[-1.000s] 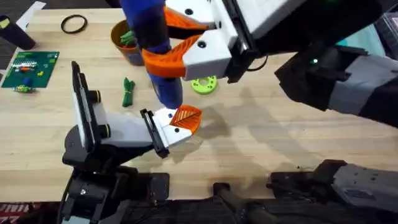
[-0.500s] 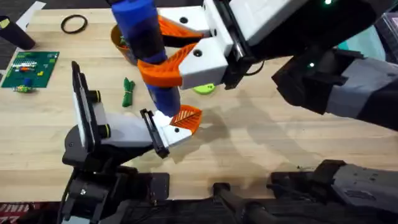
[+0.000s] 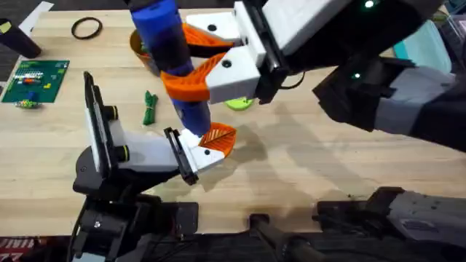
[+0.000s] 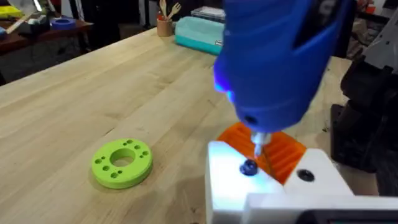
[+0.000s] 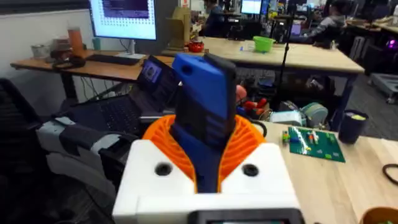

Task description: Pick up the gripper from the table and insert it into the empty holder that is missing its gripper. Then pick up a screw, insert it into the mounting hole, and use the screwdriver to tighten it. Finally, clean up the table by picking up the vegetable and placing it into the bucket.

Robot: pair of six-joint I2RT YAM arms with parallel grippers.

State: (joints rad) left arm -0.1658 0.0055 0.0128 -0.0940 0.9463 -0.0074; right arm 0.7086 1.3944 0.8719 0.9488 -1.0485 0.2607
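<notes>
The light wooden plank table (image 3: 306,167) runs smooth and pale under everything. Over it reaches the right arm, its white gripper (image 3: 200,54) with orange ribbed jaws clenched around the thick cylindrical screwdriver (image 3: 175,65), bright blue on top and dark navy below; the right wrist view shows the orange pads hugging its blue body (image 5: 202,112). The tool stands nearly upright, leaning a little, directly over the holder (image 3: 149,153), a short white arm segment ending in a black rectangular bracket on a black jointed base. In the left wrist view the thin metal tip (image 4: 258,144) comes down just at a small dark screw head (image 4: 249,168) on the white plastic block. The small orange ribbed leaf-shaped finger (image 3: 218,138) on its white base sits at the holder's bracket end. As for the left arm's jaws, I cannot tell how they stand.

Beyond the holder sits the round orange-brown bucket (image 3: 140,45), partly behind the screwdriver. Beside the holder's far side lies the lime green plastic ring with holes (image 4: 122,163), flat on the wood. Just beyond the holder lies the small dark green leafy bundle (image 3: 150,107).
</notes>
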